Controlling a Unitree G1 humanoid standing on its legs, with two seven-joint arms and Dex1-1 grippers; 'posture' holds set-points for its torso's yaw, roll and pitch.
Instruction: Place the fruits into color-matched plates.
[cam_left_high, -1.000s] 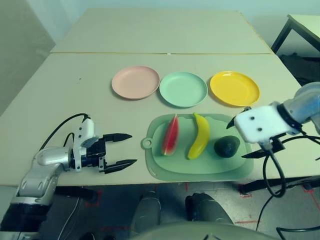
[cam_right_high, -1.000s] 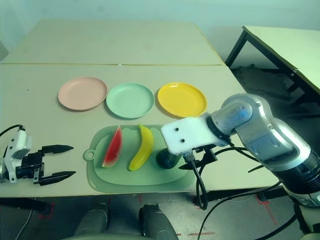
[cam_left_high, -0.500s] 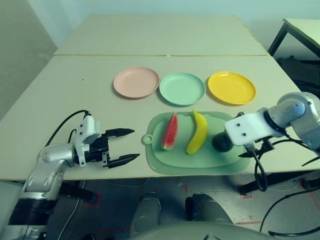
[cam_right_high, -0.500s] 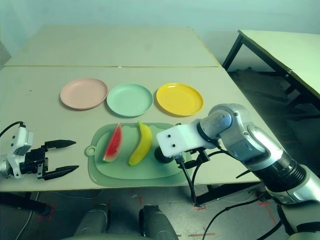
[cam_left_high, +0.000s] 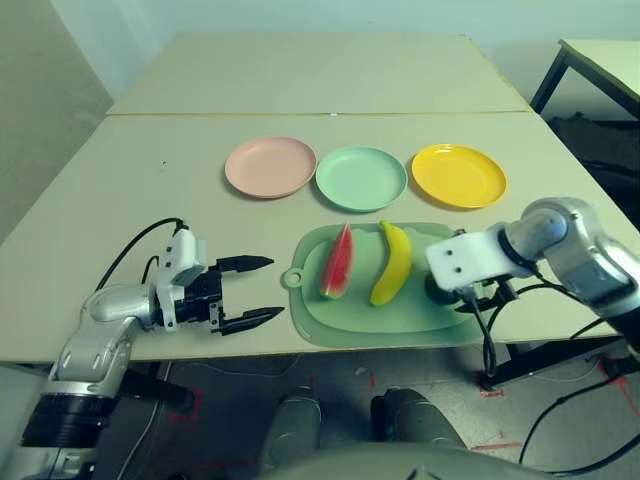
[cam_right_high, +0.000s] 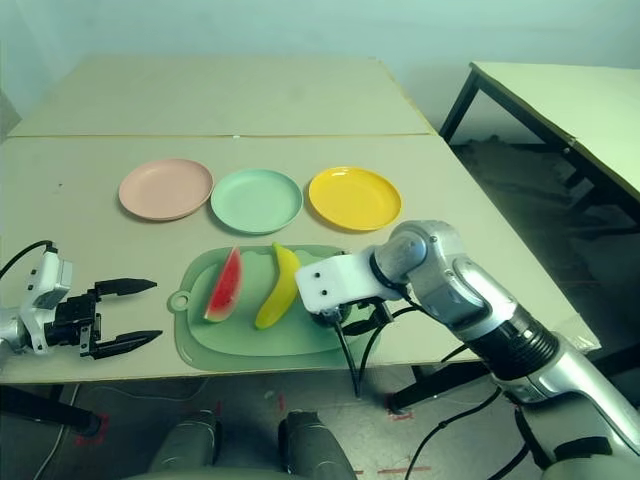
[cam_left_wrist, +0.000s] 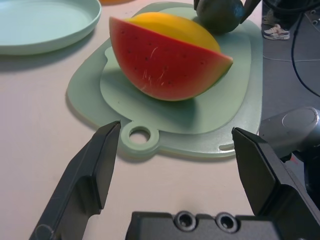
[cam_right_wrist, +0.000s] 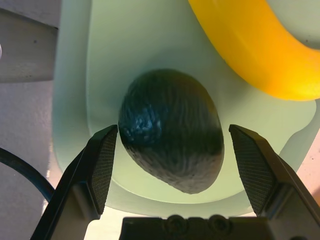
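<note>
Both tools (spread wide): right tool (cam_right_wrist: 172, 155) straddles avocado (cam_right_wrist: 171, 129).

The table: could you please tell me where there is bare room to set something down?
The table is bare left of the pink plate, and behind the plate row. All three plates are empty. The cutting mat is crowded with watermelon, banana, avocado and the right gripper.

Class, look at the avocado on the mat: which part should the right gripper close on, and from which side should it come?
Grip the avocado across its narrower middle, coming from above. It lies on its side on the cutting mat, apart from the banana, so both flanks are free. The right gripper is open with one finger on each flank, so closing there should likely hold it.
</note>
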